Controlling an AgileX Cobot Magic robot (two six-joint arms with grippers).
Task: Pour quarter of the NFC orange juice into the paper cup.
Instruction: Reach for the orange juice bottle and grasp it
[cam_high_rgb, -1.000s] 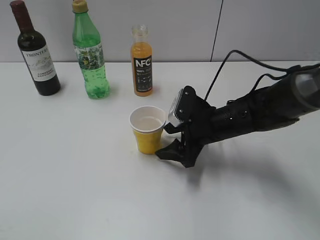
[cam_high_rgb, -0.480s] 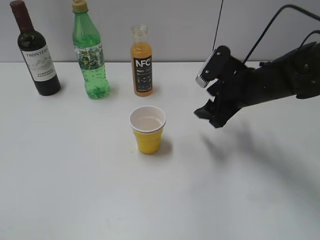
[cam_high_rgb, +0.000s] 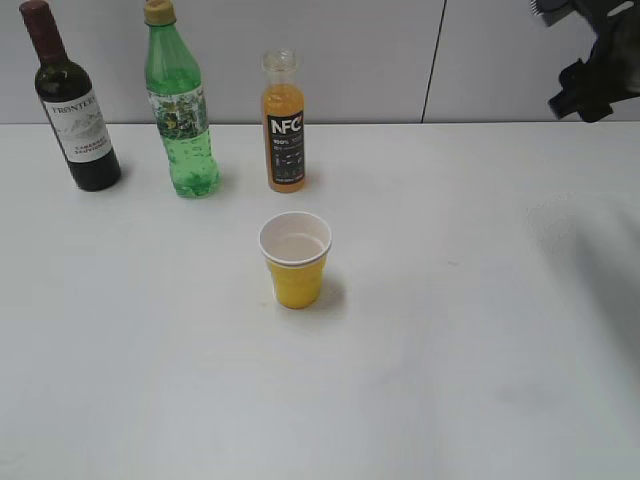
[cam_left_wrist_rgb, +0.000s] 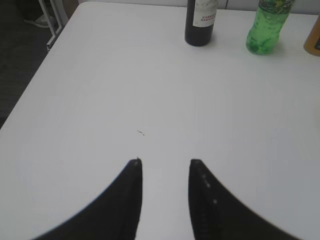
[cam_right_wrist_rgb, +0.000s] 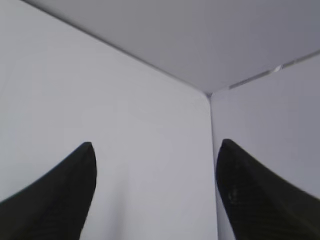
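The NFC orange juice (cam_high_rgb: 284, 125) stands upright at the back of the table, uncapped, its black label facing me. The yellow paper cup (cam_high_rgb: 295, 259) stands upright in front of it, with a little pale content inside. My right gripper (cam_high_rgb: 585, 90) is raised high at the far right top corner, far from both; in the right wrist view its jaws (cam_right_wrist_rgb: 155, 150) are wide open and empty, facing the wall. My left gripper (cam_left_wrist_rgb: 165, 162) is open and empty over bare table at the left and does not show in the exterior view.
A dark wine bottle (cam_high_rgb: 72, 105) and a green plastic bottle (cam_high_rgb: 180, 105) stand left of the juice at the back; both show in the left wrist view, wine (cam_left_wrist_rgb: 201, 22), green (cam_left_wrist_rgb: 267, 27). The white table (cam_high_rgb: 450, 350) meets a grey wall behind.
My right arm has drawn away from beside the paper cup, rising up and to the right to the frame's top corner. The cup and bottles have not moved.
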